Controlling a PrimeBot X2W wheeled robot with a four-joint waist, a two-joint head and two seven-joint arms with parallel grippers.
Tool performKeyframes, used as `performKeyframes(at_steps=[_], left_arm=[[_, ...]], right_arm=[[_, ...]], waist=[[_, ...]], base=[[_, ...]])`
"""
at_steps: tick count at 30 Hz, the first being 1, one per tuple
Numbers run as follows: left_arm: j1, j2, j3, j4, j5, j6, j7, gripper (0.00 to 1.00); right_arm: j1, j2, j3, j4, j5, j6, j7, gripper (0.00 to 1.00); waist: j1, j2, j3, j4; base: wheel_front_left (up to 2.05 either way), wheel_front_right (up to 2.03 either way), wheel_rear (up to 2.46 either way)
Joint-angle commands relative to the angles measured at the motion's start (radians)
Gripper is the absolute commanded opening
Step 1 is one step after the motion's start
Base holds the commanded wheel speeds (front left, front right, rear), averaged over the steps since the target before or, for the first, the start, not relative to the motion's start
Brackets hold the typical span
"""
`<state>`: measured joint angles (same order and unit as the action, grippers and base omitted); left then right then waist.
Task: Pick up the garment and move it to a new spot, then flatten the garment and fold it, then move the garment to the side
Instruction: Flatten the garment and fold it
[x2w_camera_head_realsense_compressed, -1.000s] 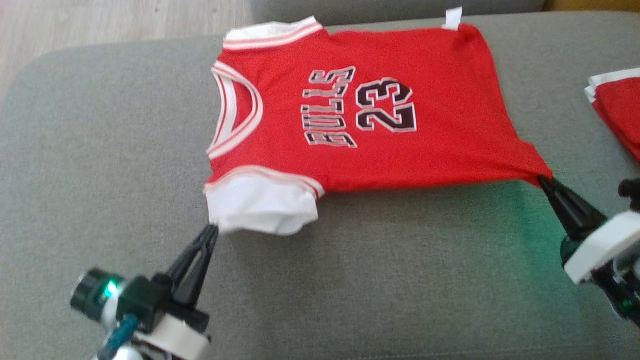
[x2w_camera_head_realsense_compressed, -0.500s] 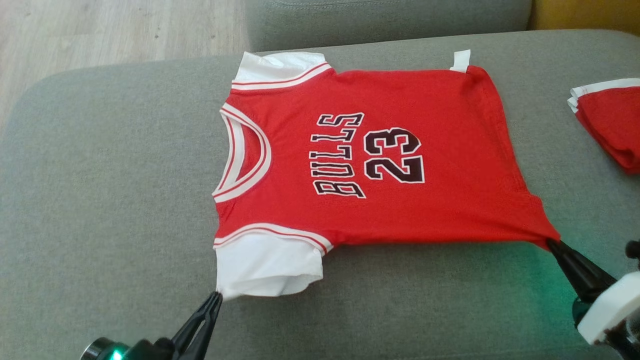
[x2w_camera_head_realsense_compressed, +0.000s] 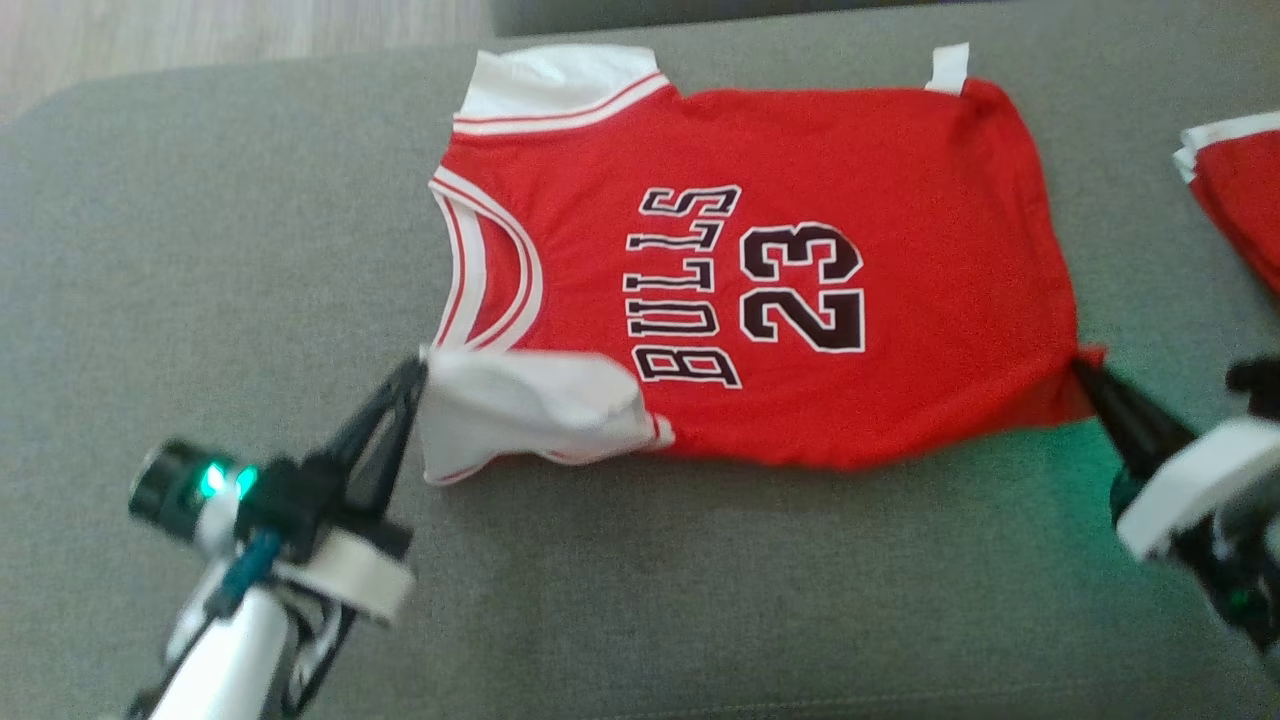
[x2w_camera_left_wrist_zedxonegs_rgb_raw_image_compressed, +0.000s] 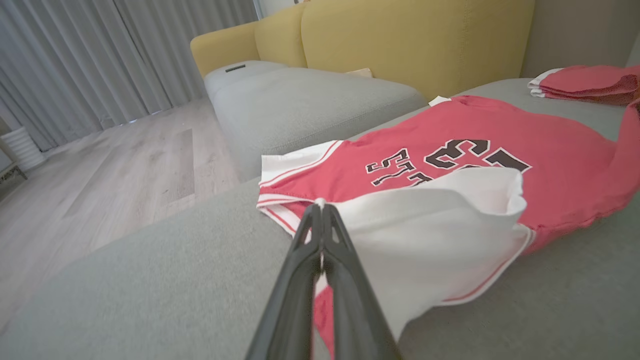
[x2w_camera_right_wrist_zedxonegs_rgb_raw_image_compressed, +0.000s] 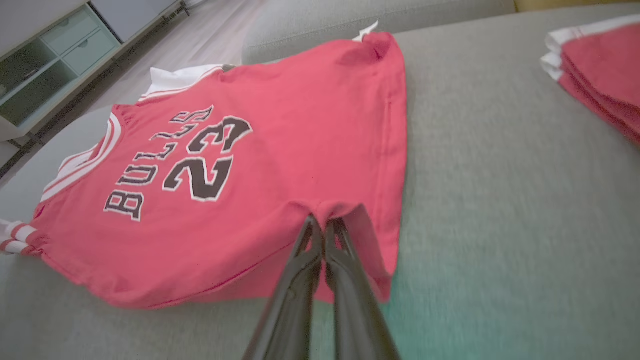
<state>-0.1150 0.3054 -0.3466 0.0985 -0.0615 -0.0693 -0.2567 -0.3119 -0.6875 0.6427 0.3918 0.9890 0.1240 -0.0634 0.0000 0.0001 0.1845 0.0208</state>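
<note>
Obs.: the garment (x2w_camera_head_realsense_compressed: 780, 160) lies spread, print up, on the grey sofa cushion (x2w_camera_head_realsense_compressed: 200, 260), collar toward my left. My left tool (x2w_camera_head_realsense_compressed: 416, 372) is pressed together on the edge of the near white sleeve (x2w_camera_head_realsense_compressed: 530, 402). My right tool (x2w_camera_head_realsense_compressed: 1082, 370) is pressed together on the near hem corner (x2w_camera_right_wrist_zedxonegs_rgb_raw_image_compressed: 345, 212), where the cloth bunches at the tips.

Change over the last second: the near sleeve was lying flat on the cushion beside the red body. It is now turned over on top of the body, its free end touching the foot of the "BULLS" lettering (x2w_camera_head_realsense_compressed: 685, 290). The hem corner has stayed about where it was, and the near long edge now reads as a soft roll, not a flat edge. The head camera also shifted, so part of the apparent motion is not the cloth's. Both pinches are unchanged.

Reading: flattening looks done, and this is the start of the lengthwise fold, near edge toward far edge. The far sleeve (x2w_camera_head_realsense_compressed: 550, 85) lies flat. The left end leads the right, so the crease may skew unless both ends travel together. A folded red pile (x2w_camera_head_realsense_compressed: 1240, 200) sits well apart to the right. The side move has not yet begun.
</note>
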Motion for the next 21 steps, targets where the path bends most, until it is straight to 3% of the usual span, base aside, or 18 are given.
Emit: performKeyframes(at_steps=[1, 14, 15, 16, 17, 18, 19, 21], left_arm=[[-0.098, 0.016, 0.032, 0.0, 0.014, -0.003, -0.005, 0.0], [-0.426, 0.021, -0.02, 0.139, 0.07, -0.035, -0.005, 0.0], [-0.437, 0.02, -0.023, 0.147, 0.073, -0.034, -0.005, 0.0], [-0.445, 0.02, -0.024, 0.156, 0.077, -0.028, -0.005, 0.0], [-0.45, 0.019, -0.023, 0.166, 0.08, -0.019, -0.005, 0.01], [-0.452, 0.017, -0.021, 0.174, 0.082, -0.007, -0.005, 0.39], [-0.451, 0.015, -0.016, 0.176, 0.08, 0.006, -0.005, 1.0], [-0.431, 0.009, -0.008, 0.166, 0.071, 0.028, -0.005, 1.0]], right_arm=[[-0.047, -0.021, -0.016, -0.003, -0.014, 0.007, 0.003, 0.0], [-0.235, 0.035, -0.033, 0.085, -0.068, 0.007, 0.0, 0.0], [-0.242, 0.042, -0.03, 0.092, -0.069, 0.007, -0.004, 0.09], [-0.247, 0.05, -0.028, 0.099, -0.069, 0.007, -0.01, 0.36], [-0.252, 0.057, -0.029, 0.108, -0.073, 0.007, -0.021, 1.0], [-0.255, 0.062, -0.026, 0.118, -0.082, 0.007, -0.031, 1.0], [-0.255, 0.067, -0.021, 0.125, -0.09, 0.007, -0.039, 1.0], [-0.247, 0.078, -0.017, 0.134, -0.1, 0.007, -0.062, 1.0]], waist=[[0.0, -0.0001, 0.033, 0.002], [0.0, -0.0001, 0.119, 0.007], [0.0, -0.0001, 0.123, 0.006], [0.0, -0.0001, 0.125, 0.004], [0.0, -0.0001, 0.126, 0.003], [0.0, -0.0001, 0.126, 0.002], [0.0, -0.0001, 0.124, 0.0], [0.0, -0.0001, 0.116, -0.003]], base=[[0.0, 0.0, 0.0], [0.0, 0.0, 0.0], [0.0, 0.0, 0.0], [0.0, 0.0, 0.0], [0.0, 0.0, 0.0], [0.0, 0.0, 0.0], [0.0, 0.0, 0.0], [0.0, 0.0, 0.0]])
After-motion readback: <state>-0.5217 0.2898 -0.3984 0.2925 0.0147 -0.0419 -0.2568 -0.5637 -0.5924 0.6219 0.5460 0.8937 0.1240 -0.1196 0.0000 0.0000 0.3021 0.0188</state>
